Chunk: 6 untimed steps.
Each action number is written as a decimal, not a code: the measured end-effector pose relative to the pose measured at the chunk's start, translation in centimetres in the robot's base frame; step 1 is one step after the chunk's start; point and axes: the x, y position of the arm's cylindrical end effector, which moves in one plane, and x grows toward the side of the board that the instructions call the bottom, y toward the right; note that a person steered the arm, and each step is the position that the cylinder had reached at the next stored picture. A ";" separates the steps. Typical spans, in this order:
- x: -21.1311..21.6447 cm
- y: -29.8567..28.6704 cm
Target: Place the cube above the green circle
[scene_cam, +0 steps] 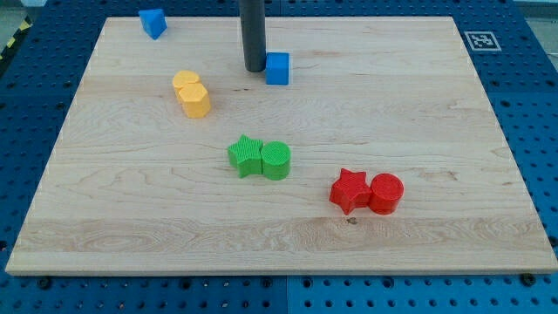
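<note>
A blue cube (277,68) sits near the view's top centre of the wooden board (436,131). My tip (254,69) is right beside the cube's left side, touching or nearly touching it. A green circle (276,160) lies in the middle of the board, well below the cube, with a green star (247,156) touching its left side.
Another blue block (153,23) sits at the top left. Two yellow blocks (192,93) lie together left of my tip. A red star (350,190) and a red circle (386,193) sit side by side at the lower right.
</note>
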 end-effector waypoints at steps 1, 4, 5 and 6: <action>-0.3 -0.2; -1.7 1.9; 2.0 2.8; 3.8 3.8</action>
